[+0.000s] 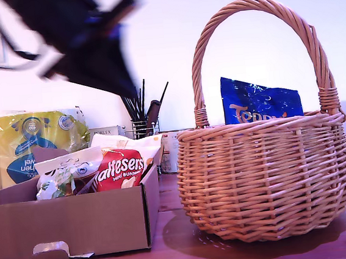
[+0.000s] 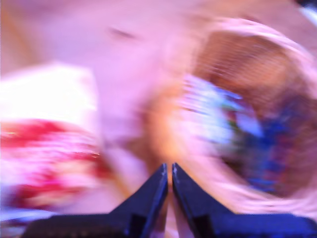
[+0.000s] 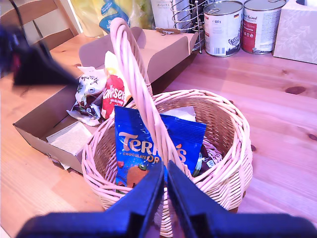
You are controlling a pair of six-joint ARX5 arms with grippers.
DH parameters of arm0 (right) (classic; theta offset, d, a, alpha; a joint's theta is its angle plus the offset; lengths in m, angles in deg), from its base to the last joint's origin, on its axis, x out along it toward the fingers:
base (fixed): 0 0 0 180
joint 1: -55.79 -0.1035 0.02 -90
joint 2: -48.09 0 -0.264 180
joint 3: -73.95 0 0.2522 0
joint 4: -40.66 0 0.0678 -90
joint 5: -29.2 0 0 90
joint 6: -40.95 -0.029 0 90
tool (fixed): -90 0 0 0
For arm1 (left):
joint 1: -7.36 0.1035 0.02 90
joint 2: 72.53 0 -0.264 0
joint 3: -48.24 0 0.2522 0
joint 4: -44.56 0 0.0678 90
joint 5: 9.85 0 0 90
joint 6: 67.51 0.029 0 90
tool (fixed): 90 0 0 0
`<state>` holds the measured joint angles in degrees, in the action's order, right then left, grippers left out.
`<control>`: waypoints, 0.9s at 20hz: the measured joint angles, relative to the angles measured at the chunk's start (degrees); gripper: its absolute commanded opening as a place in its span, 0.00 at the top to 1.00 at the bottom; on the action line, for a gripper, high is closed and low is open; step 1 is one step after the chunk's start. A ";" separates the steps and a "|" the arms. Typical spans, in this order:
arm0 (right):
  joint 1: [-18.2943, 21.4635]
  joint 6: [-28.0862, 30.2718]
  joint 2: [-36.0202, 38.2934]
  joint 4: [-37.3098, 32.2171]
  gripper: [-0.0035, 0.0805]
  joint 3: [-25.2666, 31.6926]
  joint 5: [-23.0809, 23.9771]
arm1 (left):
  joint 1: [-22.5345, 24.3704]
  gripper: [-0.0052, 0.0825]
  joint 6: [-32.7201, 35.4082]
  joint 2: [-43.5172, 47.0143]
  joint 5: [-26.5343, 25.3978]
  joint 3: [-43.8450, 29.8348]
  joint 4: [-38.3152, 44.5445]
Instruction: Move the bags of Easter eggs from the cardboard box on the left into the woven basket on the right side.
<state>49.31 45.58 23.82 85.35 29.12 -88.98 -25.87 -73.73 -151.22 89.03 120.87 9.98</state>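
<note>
The woven basket (image 1: 265, 179) stands at the exterior view's right, with a blue Terry's bag (image 1: 259, 104) upright inside it. The cardboard box (image 1: 72, 225) at that view's left holds a red-and-white Maltesers bag (image 1: 120, 169), a white-green bag (image 1: 54, 185) and a white bag (image 1: 72, 160). My first gripper (image 1: 125, 79) is a dark blur high above the box. Its wrist view is smeared, and there the first gripper (image 2: 168, 168) is shut on nothing. My second gripper (image 3: 166, 166) is shut and empty, hovering over the basket (image 3: 225, 148) and the Terry's bag (image 3: 163, 144).
A big yellow kitchen towel pack (image 1: 30, 143) stands behind the box. A wire utensil holder (image 1: 142, 123) is behind the box's far corner. Two tins (image 3: 223, 27) and a patterned tissue box (image 3: 299, 29) stand on the wooden table (image 3: 287, 114) beyond the basket.
</note>
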 measured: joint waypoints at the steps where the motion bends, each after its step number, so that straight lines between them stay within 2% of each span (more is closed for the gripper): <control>1: 0.00 0.00 0.00 0.00 0.97 0.00 -0.02 | 2.86 0.96 2.16 0.66 0.42 0.00 0.02; 3: 0.00 -0.02 0.00 0.00 0.97 -0.02 0.00 | 8.04 0.96 5.99 0.96 3.50 0.00 0.07; 5: 0.00 -0.02 0.00 0.00 0.97 -0.02 0.00 | 12.63 0.96 18.23 0.96 7.69 0.00 0.13; 7: 0.00 0.00 0.00 0.00 0.97 0.00 0.00 | 15.74 0.92 32.76 0.96 8.63 0.00 0.46; 8: 0.00 0.00 0.00 0.00 0.97 -0.02 0.00 | 16.48 0.79 37.42 0.94 8.87 0.00 0.70; 10: 0.00 0.00 0.00 -0.02 0.97 -0.02 0.00 | 18.12 0.36 43.63 0.50 10.40 0.00 2.45; 11: 0.00 0.00 0.00 -0.04 0.97 -0.02 -0.02 | 18.69 0.31 45.03 -0.22 10.78 0.00 3.67; 14: 0.00 0.00 0.00 -0.04 0.97 -0.02 0.00 | 19.82 0.33 53.92 -4.22 10.78 0.00 5.64; 18: 0.00 0.00 0.00 -0.04 0.97 -0.02 0.00 | 19.98 0.33 56.30 -9.27 10.73 0.00 5.62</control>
<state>49.31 45.58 23.82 85.31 29.10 -88.98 -5.89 -17.42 -160.49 99.76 120.87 15.60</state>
